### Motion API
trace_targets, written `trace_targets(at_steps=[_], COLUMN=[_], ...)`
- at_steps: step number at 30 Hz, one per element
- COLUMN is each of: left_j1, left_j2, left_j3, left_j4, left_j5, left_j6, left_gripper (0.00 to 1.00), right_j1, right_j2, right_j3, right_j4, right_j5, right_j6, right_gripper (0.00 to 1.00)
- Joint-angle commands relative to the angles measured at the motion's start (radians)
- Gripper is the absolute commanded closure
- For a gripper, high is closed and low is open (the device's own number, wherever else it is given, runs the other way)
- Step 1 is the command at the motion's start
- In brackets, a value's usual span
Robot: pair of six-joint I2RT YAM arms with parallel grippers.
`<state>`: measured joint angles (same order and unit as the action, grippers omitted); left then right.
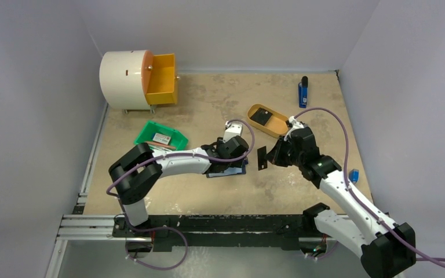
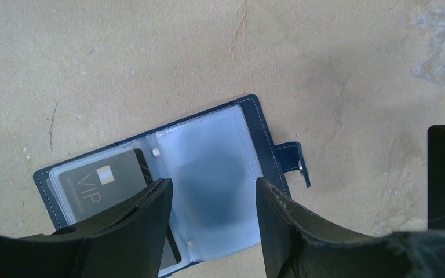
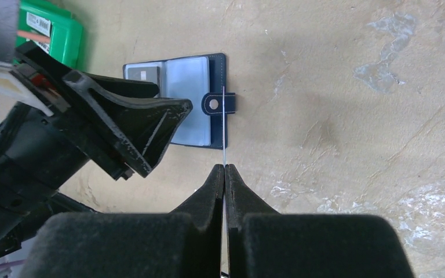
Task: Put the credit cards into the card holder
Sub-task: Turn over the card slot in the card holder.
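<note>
under the left gripper [image 2: 212, 186], the card holder [image 2: 208, 150] shows a navy leather-look skin with pale stitching, and inside it clear, slightly glossy plastic sleeves. behind one sleeve there's a matt black card [image 2: 101, 182]. the left fingers [image 2: 145, 220] look like matt black plastic, scuffed pale along the edges. the right gripper [image 3: 225, 169] has the same matt black finish and nips a thin, smooth credit card [image 3: 223, 124]. around both grippers the table [image 3: 353, 145] is beige, mottled and rough-looking.

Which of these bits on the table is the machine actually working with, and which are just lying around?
In the job: open navy card holder; VIP card already inside it; black card pinched in the right tool; another dark card in the mustard-yellow tray.
Lying about: green bin; white drum with orange drawer; blue thing with a black top.
</note>
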<state>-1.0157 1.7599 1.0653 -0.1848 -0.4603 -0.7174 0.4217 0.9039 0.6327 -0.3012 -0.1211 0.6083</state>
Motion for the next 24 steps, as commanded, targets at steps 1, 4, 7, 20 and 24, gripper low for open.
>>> trace_targets(at_steps=[1,4,7,20,24], left_j1=[-0.008,-0.009,-0.009,-0.008,-0.009], left_j2=[0.023,0.037,0.053,0.064,0.055], left_j3=[0.058,0.062,0.06,0.017,0.005], left_j4=[-0.016,-0.015,-0.016,-0.016,-0.015], left_j5=[-0.017,-0.016,-0.02,-0.061,-0.071], left_j6=[0.039,0.042,0.042,0.031,0.023], left_gripper=[0.46,0.46,0.48,0.71,0.82], right_j1=[0.005,0.005,0.005,0.005,0.005], right_j2=[-0.014,-0.013,-0.013,-0.002,0.004], right_j3=[0.018,0.017,0.019,0.026,0.025], right_j4=[0.003,0.005,0.005,0.019,0.056], right_j5=[0.023,0.015,0.01,-0.001,-0.029], right_j6=[0.002,0.002,0.003,-0.017,-0.034], right_gripper=[1.0,1.0,1.0,1.0,1.0])
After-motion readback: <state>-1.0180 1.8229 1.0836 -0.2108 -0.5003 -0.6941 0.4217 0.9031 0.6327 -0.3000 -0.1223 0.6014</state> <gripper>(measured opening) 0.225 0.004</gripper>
